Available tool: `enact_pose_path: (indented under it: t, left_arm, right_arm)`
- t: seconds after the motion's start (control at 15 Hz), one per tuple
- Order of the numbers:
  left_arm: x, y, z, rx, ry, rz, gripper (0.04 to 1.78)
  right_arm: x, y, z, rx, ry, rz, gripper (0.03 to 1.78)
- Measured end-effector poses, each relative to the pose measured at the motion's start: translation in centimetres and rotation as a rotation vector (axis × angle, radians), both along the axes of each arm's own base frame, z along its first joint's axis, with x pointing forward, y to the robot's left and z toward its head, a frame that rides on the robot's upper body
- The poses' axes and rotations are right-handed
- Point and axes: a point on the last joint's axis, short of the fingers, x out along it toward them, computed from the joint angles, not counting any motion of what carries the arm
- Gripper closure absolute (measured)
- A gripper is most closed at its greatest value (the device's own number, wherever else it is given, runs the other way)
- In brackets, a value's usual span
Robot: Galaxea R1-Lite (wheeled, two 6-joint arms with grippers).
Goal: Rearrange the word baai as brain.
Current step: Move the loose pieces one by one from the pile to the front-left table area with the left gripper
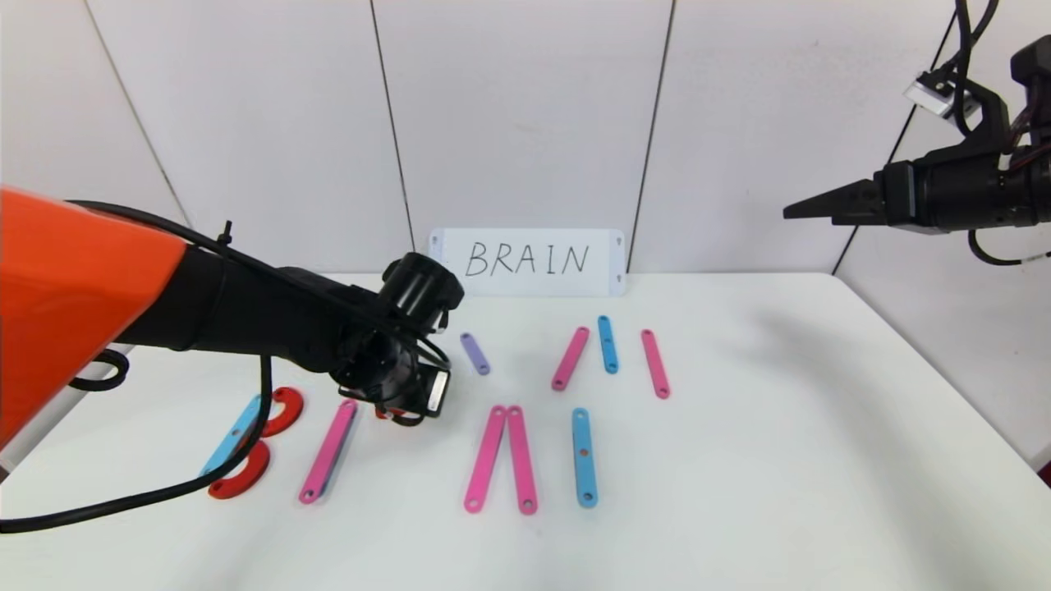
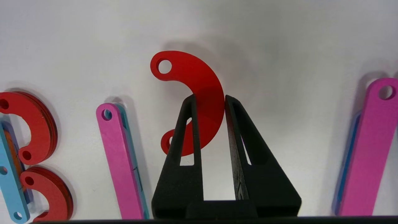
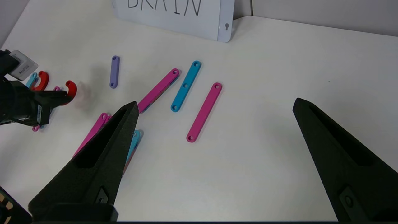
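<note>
Red half-ring piece point(image 2: 199, 93) pinched edgewise in left gripper point(image 2: 209, 99), jaws closed tight on it, raised just beside the pink strip point(image 1: 328, 451), probably to become the R's bowl. Just left of that strip, finished B point(image 1: 250, 443). Right gripper point(image 3: 214, 109) parked high, far right of the strip, jaws spread wide, holding nothing. No containers visible.
</note>
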Motion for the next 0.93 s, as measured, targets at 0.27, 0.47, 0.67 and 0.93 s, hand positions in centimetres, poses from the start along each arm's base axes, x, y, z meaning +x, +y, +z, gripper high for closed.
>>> enact_pose_path:
  t: [0.27, 0.47, 0.67, 0.93]
  left_arm:
    - [-0.4, 1.1, -0.9, 0.005, -0.004, -0.003, 1.52]
    - [-0.4, 1.8, -1.2, 0.009, 0.006, 0.016, 1.52]
    - [-0.4, 2.0, -1.4, 0.009, 0.012, 0.026, 1.52]
    - [-0.6, 2.2, -1.6, 0.008, 0.022, 0.030, 1.52]
  right_arm:
    - [0.0, 0.0, 0.0, 0.001, 0.001, 0.000, 0.08]
    - [0.0, 0.0, 0.0, 0.001, 0.001, 0.001, 0.08]
    - [0.0, 0.0, 0.0, 0.000, 0.002, 0.000, 0.08]
    - [0.0, 0.0, -0.1, 0.000, 0.002, 0.000, 0.08]
